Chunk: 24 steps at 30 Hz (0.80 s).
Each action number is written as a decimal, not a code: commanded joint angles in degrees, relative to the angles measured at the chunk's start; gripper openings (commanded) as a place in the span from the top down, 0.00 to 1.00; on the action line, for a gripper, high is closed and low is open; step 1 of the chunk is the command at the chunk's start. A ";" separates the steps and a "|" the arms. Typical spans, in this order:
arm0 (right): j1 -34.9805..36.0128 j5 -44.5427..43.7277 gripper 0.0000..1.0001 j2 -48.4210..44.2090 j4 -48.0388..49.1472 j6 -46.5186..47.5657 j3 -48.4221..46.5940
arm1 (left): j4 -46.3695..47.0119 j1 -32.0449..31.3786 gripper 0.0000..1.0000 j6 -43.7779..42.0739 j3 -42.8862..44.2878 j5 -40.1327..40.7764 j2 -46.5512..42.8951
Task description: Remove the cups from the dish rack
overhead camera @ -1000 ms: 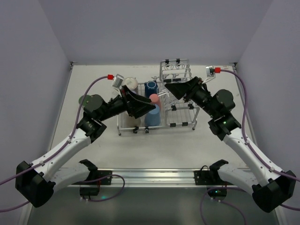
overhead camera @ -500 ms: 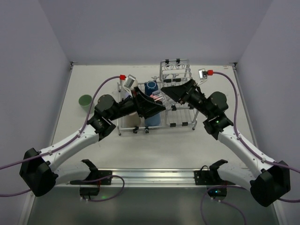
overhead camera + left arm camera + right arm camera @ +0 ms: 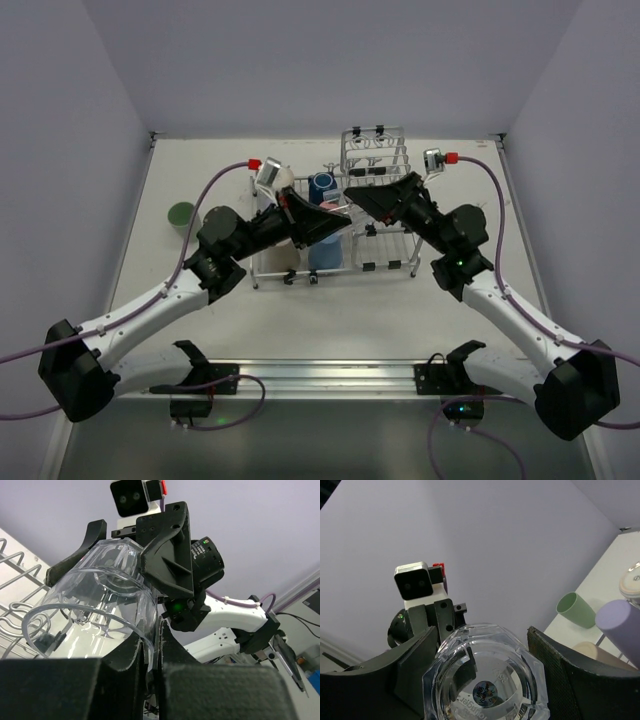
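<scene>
A green cup (image 3: pixel 182 214) stands on the counter (image 3: pixel 330 300), well left of the left end effector (image 3: pixel 152 641). That end effector is pinched closed on the rim of the clear cup (image 3: pixel 95 595). Opposite it, the right end effector (image 3: pixel 487 667) clasps the same cup's body between its fingers. The rack (image 3: pixel 392 252) lies below both end effectors.

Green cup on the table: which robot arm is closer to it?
Left. The left arm's elbow sits right beside the green cup; the right arm is across the dish rack, far off.
</scene>
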<state>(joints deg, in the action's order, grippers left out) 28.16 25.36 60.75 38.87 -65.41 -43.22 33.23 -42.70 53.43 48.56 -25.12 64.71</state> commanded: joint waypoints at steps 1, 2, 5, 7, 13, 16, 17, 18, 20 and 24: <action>0.67 0.21 0.31 0.77 2.08 -0.78 1.47 | 0.00 0.25 1.00 -8.15 2.42 9.47 -3.26; 0.67 0.21 0.19 0.69 2.08 -0.60 1.65 | -1.58 0.25 1.00 -9.21 3.03 10.61 -3.79; 0.67 0.30 0.01 -0.19 -0.28 1.50 1.30 | -10.62 0.16 1.00 -13.51 6.71 16.57 -5.38; 0.66 0.47 0.01 -1.60 -4.13 4.48 0.08 | -19.58 0.25 1.00 -17.46 9.26 19.83 -6.43; 0.67 0.47 0.01 -6.08 -15.91 13.09 -2.21 | -50.42 0.33 1.00 -24.94 23.32 37.14 -6.36; 0.58 0.39 0.01 -8.44 -21.09 17.14 -2.92 | -66.77 0.68 1.00 -26.88 32.37 46.28 -2.76; 0.66 0.21 0.01 -8.98 -22.51 18.02 -3.18 | -70.46 2.08 1.00 -26.97 34.48 49.35 -1.61; 0.58 0.04 0.01 -9.59 -23.74 18.99 -3.45 | -76.07 3.05 1.00 -27.32 36.33 50.08 -0.47; 0.58 -0.23 0.01 -11.00 -27.00 21.54 -4.24 | -79.54 8.29 1.00 -28.55 40.20 49.04 2.69; 0.67 -0.84 0.01 -13.11 -31.75 25.15 -5.20 | -81.74 18.60 1.00 -30.92 42.14 41.57 6.82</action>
<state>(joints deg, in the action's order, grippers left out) 28.73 25.08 49.32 12.84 -45.71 -45.43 -39.57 -29.71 26.48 88.29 17.17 68.90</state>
